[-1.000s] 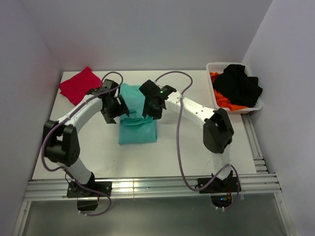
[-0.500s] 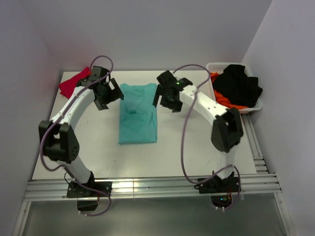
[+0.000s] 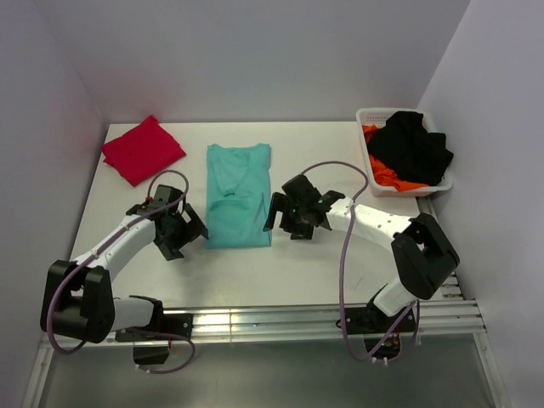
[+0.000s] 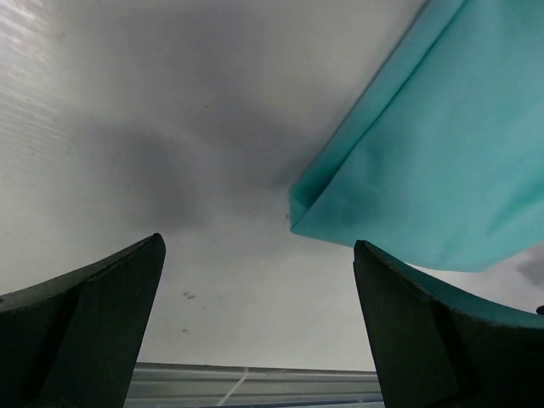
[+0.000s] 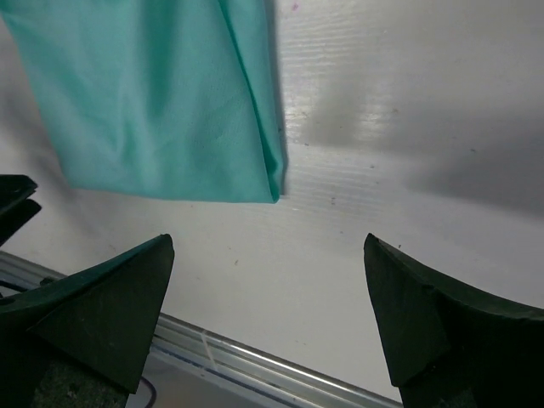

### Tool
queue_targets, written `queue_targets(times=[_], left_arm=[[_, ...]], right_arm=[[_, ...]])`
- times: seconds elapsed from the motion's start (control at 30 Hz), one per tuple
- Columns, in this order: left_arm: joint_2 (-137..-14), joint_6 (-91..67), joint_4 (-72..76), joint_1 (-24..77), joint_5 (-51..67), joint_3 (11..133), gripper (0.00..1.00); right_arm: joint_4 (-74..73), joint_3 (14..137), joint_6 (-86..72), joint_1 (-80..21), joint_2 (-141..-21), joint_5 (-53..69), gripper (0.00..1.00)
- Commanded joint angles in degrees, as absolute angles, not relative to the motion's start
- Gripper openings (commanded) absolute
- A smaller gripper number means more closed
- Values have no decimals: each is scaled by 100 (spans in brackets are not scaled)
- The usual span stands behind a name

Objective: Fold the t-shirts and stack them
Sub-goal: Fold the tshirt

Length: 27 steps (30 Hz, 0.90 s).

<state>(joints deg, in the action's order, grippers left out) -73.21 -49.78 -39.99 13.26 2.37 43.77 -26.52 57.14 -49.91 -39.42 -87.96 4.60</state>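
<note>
The teal-green t-shirt [image 3: 239, 195] lies flat in a long folded strip in the middle of the table. Its near left corner shows in the left wrist view [image 4: 408, 178] and its near right corner in the right wrist view [image 5: 161, 102]. The crimson-red t-shirt [image 3: 143, 150] lies folded at the far left. My left gripper [image 3: 183, 234] is open and empty, low beside the teal shirt's near left corner. My right gripper [image 3: 293, 219] is open and empty beside the near right corner. Neither touches the cloth.
A white basket [image 3: 371, 115] at the far right holds black [image 3: 412, 149] and orange [image 3: 387, 174] cloth. The table's near edge has metal rails [image 3: 255, 321], also seen in the left wrist view [image 4: 255, 382] and the right wrist view [image 5: 255, 365].
Both arms have drawn back from the far end of the teal shirt to its near corners. The shirt now lies spread out long, no longer lifted by the grippers.
</note>
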Motion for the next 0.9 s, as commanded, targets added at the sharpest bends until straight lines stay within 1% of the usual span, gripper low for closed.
queue_targets(times=[0.0,0.03,0.13,0.43,0.5,0.53,0.6,0.67,0.73,0.77,0.8,0.87], left_arm=[[-7154,-5396,-3192,1424,483,4044,99],[-7154,-5466,-3112,1441,475,3930,100],[-7172,-5589,-2918,1547,361,3832,100],[-7769,-6011,-2426,1775,282,3841,99],[-7848,-6099,-2356,1881,281,3850,99],[-7910,-6126,-2251,1898,299,3841,96],[-7980,-6170,-2180,1934,369,3806,95],[-8086,-6187,-2136,1960,361,3814,92],[-8182,-6196,-2110,1986,343,3823,89],[-8209,-6196,-2101,1986,343,3832,88],[-8235,-6179,-2101,1995,343,3858,87],[-8297,-6179,-2109,2013,325,3876,84]], right_arm=[[-1434,5476,-5203,-3990,-8859,931,100],[-1137,5354,-5238,-3990,-8929,984,100],[-880,5317,-5317,-3990,-9324,1125,100],[-730,5370,-5326,-3999,-9791,1090,100],[-625,5283,-5370,-3999,-9826,1099,97],[-554,5256,-5388,-3999,-9861,1133,91],[-510,5212,-5414,-4008,-9905,1134,85],[-483,5203,-5405,-3999,-9967,1151,80],[-475,5212,-5414,-4008,-10019,1151,69],[-483,5221,-5405,-4008,-10028,1151,66],[-483,5238,-5405,-4008,-10046,1151,54],[-510,5238,-5396,-4008,-10063,1160,45]])
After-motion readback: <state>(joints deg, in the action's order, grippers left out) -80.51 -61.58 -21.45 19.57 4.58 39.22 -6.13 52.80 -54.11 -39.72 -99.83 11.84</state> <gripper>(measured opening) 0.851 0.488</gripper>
